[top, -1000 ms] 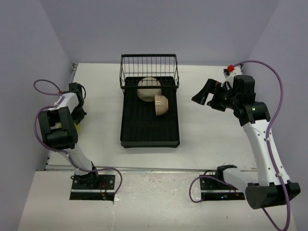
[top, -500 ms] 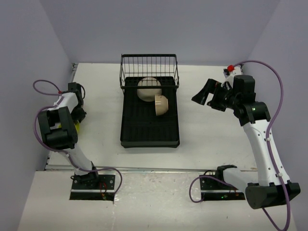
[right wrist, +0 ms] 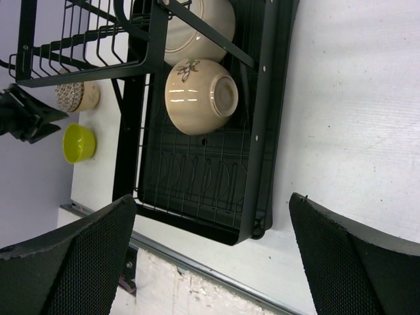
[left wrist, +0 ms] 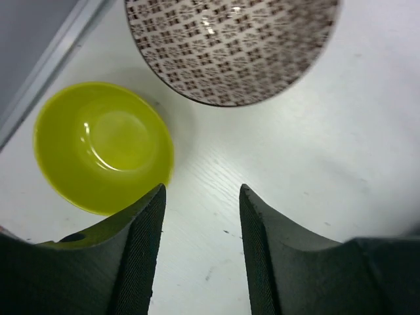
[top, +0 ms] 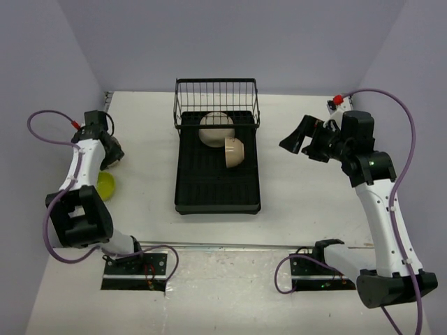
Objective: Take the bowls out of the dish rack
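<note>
The left arm is swinging back off the lime bowl (top: pixel 105 185), now lying uncovered on the white counter (top: pixel 307 195) by the lilac left wall (top: pixel 42 70). Its left claw (left wrist: pixel 202 197) is hanging parted and empty, near the patterned bowl (left wrist: pixel 230 46). Two cream bowls (top: pixel 215 128) are resting in the black dish rack (top: pixel 216 195) mid-counter. The right claw (top: pixel 293 143) is hovering wide apart, empty.

Two cream bowls (top: pixel 216 129) lie in the dish rack (top: pixel 216 197); a lime-yellow bowl (top: pixel 105 185) sits outside.

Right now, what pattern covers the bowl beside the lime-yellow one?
Dark net lattice on the bowl; left wrist view shows it best.
</note>
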